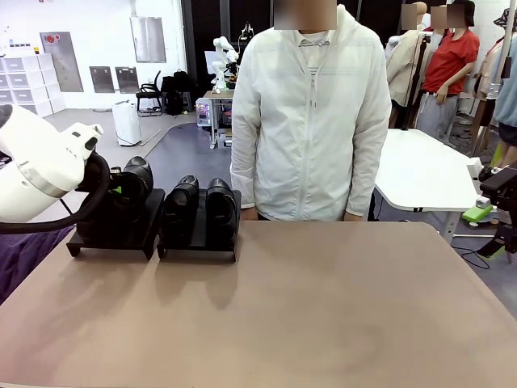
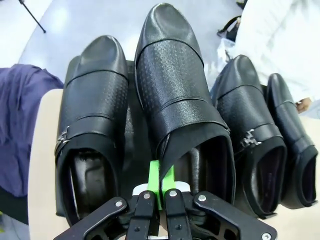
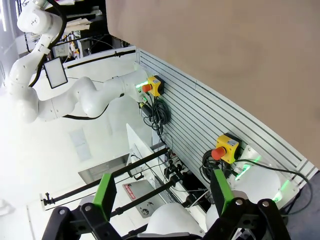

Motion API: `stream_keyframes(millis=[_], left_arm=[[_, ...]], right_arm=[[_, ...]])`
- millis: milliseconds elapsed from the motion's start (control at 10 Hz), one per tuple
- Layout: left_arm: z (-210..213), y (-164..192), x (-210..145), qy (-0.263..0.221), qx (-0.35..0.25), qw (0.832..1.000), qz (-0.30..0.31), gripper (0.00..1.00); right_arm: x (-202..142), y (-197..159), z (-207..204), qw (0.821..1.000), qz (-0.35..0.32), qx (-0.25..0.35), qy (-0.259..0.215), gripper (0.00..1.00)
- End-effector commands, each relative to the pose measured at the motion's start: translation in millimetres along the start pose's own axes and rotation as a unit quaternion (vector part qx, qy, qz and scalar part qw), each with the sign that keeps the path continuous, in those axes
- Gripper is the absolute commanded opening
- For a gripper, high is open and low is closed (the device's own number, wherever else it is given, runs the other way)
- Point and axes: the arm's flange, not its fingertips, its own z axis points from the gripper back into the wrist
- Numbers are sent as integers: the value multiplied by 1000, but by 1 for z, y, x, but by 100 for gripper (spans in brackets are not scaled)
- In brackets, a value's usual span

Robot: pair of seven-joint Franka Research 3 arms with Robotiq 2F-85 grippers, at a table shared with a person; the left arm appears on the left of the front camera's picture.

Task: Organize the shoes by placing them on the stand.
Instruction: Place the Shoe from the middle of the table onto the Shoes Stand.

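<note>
Left gripper (image 2: 161, 192) – fingers pinched shut on the side rim of a shoe (image 2: 175, 95), holding it over the stand's (image 1: 113, 234) left section beside its mate (image 2: 92, 125). Right section already carries a pair (image 1: 202, 206). Right gripper (image 3: 162, 197) – fingers wide apart, empty, off the counter's (image 1: 323, 307) right edge. Near counter offers open room.

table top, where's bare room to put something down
The brown table is bare from the near edge up to the person, right of the stand. The far left corner is crowded: four shoes fill the stand, the left gripper shut on one's side rim.
</note>
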Motion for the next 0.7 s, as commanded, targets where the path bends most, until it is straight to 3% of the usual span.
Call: stream_keyframes(millis=[0, 200, 300, 400, 500, 600], left_arm=[[-9, 4, 3, -6, -1, 1000, -11, 0], [-17, 6, 3, 2, 1, 1000, -15, 0], [-19, 6, 3, 5, 2, 1000, -9, 37], [-18, 6, 3, 5, 1, 1000, -14, 94], [-17, 6, 3, 4, 0, 1000, -14, 100], [-17, 7, 2, 3, 1, 1000, -15, 100]], right_arm=[[0, 4, 3, 1000, -8, -7, 2, 100], [0, 4, 3, 1000, -8, -7, 2, 100], [0, 4, 3, 1000, -8, -7, 2, 100], [0, 4, 3, 1000, -8, -7, 2, 100], [0, 4, 3, 1000, -8, -7, 2, 100], [0, 4, 3, 1000, -8, -7, 2, 100]])
